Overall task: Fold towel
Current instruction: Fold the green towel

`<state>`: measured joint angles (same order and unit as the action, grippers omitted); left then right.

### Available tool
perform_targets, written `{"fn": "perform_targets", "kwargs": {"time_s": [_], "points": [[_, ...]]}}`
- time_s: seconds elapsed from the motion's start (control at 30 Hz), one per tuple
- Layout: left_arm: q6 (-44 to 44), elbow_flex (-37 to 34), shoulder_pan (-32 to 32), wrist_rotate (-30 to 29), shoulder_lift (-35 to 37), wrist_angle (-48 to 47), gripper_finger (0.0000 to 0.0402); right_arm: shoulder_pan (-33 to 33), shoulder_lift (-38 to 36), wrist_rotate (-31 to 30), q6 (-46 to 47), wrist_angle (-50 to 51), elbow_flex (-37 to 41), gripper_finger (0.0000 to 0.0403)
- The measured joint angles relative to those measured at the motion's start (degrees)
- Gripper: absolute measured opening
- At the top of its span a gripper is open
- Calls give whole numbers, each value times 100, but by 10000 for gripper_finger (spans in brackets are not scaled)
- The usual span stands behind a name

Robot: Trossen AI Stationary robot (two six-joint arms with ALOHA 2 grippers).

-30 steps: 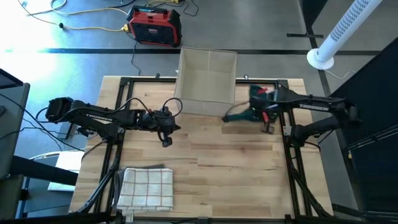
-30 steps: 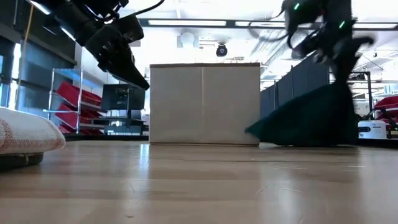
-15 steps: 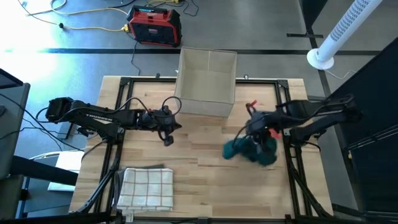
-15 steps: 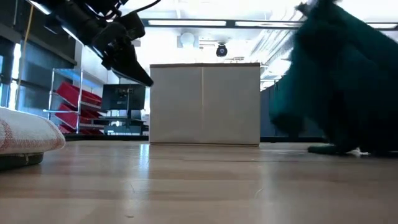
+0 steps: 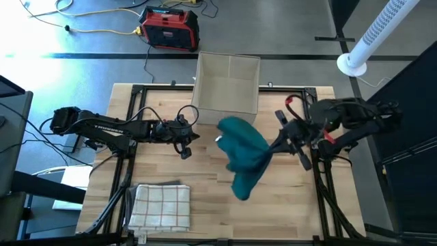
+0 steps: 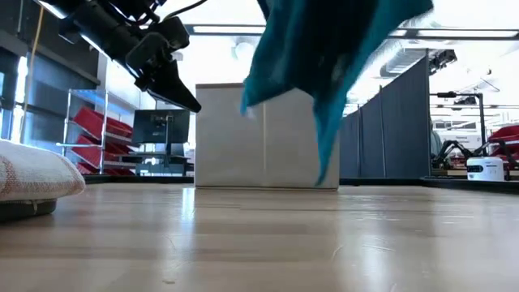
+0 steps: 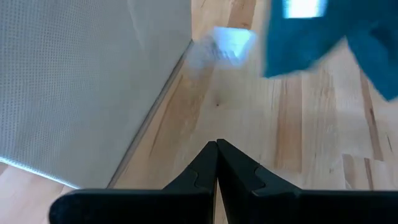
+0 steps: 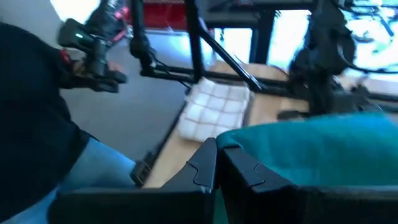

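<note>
The right gripper (image 5: 273,146) is closed on the teal towel (image 5: 242,147), which hangs in the air above the wooden table (image 5: 287,198), near the box (image 5: 227,82). The left gripper (image 5: 183,154) is closed and holds nothing.

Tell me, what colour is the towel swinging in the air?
Teal, a blue-green. The towel shows best in the high view.

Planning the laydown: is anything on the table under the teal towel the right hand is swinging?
Nothing visible. The right hand holds the towel above bare table; the box stands behind, the folded towel off to the left.
</note>
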<state>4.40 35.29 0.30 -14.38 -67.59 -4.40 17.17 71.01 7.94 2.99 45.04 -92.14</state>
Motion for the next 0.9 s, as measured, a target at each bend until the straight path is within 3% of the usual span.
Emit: {"fn": "perform_targets", "kwargs": {"time_s": [0.43,0.57,0.7,0.9], "points": [[-10,0,0,-190,0,1,0,409,589,142,-267,-562,-238,0],[-10,0,0,-203,0,10,0,154,582,-746,-321,232,-223,0],[-10,0,0,-292,0,13,0,-338,583,-1600,-120,1047,270,0],[-54,0,7,-299,0,44,0,-1053,587,-1672,-37,1040,1444,0]]}}
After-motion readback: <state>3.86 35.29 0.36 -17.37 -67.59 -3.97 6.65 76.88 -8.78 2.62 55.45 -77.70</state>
